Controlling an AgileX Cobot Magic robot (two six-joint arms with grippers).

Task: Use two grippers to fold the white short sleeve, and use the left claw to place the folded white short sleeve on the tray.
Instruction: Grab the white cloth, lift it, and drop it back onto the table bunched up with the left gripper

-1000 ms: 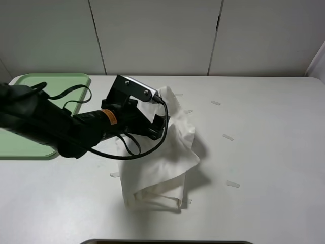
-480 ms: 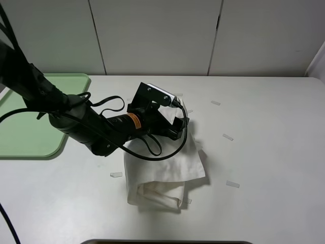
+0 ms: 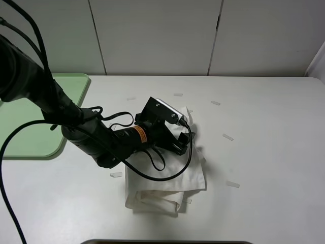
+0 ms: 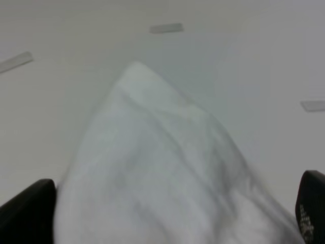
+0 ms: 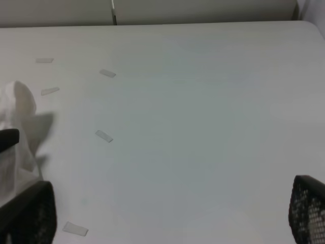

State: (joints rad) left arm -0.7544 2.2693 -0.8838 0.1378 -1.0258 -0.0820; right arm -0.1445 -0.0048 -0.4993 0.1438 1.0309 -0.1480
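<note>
One large soft white cotton short sleeve (image 3: 170,175), bunched into a loose folded heap, lies on the white table (image 3: 264,152) just below centre in the high view; we see its upper part lifted into a peak (image 4: 152,152) in the left wrist view. At 12 o'clock of the heap sits the left claw (image 3: 179,138), the end of a bulky matte-black arm with a grey rounded plate and looping black cables. Its two dark fingertips (image 4: 28,211) stand wide apart at either side of the wrist picture with the white cloth rising between them; we cannot tell whether they are pressing on the fabric.

One flat pale-green plastic tray (image 3: 30,137) with rounded corners and a low rim rests at 9 o'clock of the shirt, well apart from it, partly behind the left arm.

Several small pale tape strips (image 3: 228,137) are stuck to the table from 12 to 4 o'clock of the shirt.

One right gripper (image 5: 167,213) shows only in its own wrist view: black mesh-textured fingertips (image 5: 307,208) spread wide, nothing between them, bare table beneath, the shirt's edge (image 5: 18,112) off to one side.
</note>
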